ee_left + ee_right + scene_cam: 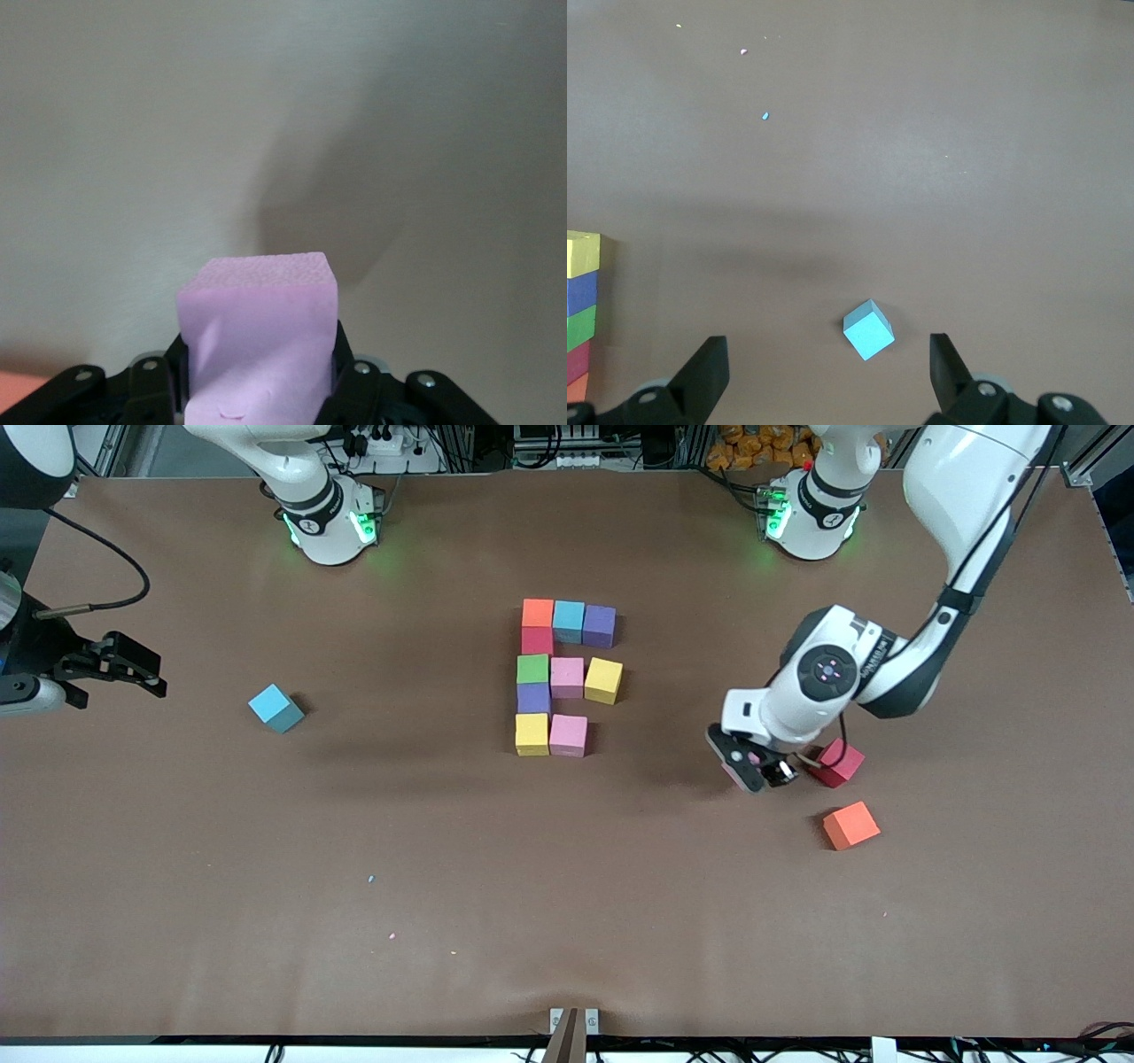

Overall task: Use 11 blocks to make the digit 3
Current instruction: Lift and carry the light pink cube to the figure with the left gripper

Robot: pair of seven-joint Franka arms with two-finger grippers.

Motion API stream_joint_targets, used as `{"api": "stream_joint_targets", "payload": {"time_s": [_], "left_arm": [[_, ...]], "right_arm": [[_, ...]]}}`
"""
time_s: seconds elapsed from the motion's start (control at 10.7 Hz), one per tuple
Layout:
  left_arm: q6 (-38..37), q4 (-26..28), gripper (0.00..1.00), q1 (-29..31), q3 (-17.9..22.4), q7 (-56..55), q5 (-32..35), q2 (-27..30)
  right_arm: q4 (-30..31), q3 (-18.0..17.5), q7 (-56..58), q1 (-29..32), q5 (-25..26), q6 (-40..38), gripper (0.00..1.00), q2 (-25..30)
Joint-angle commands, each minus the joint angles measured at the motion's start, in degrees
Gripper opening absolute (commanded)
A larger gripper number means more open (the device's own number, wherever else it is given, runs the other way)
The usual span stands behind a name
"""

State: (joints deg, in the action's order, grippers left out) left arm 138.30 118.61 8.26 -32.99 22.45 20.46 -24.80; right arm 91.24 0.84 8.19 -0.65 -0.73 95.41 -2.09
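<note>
The digit 3 [563, 677] lies mid-table as a figure of coloured blocks: an orange, light blue and purple row, a green, pink and yellow row, and a yellow and pink row, joined by a column. My left gripper [753, 766] is shut on a pink block [261, 336], over the table between the figure and a red block [837, 763]. My right gripper [146, 671] waits open at the right arm's end. In its wrist view, a loose light blue block [868, 329] lies on the table between the open fingers [709, 367], untouched.
An orange block [851, 825] lies loose, nearer to the front camera than the red one. The light blue block [275, 708] sits between the figure and the right gripper. Small crumbs of foam [371, 879] dot the mat toward the front edge.
</note>
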Motion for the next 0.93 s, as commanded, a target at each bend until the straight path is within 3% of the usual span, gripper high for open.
{"api": "stream_joint_targets", "payload": {"time_s": [0.0, 0.84], "left_arm": [[1.4, 2.4, 0.03, -3.1, -0.9, -1.1, 2.8, 1.8], [1.2, -8.1, 0.0, -14.1, -0.8, -0.3, 12.5, -6.8]], "right_arm": [[0.1, -0.3, -0.2, 0.4, 0.5, 0.3, 1.0, 0.1], [0.1, -0.4, -0.2, 0.2, 0.5, 0.3, 1.0, -0.1]]}}
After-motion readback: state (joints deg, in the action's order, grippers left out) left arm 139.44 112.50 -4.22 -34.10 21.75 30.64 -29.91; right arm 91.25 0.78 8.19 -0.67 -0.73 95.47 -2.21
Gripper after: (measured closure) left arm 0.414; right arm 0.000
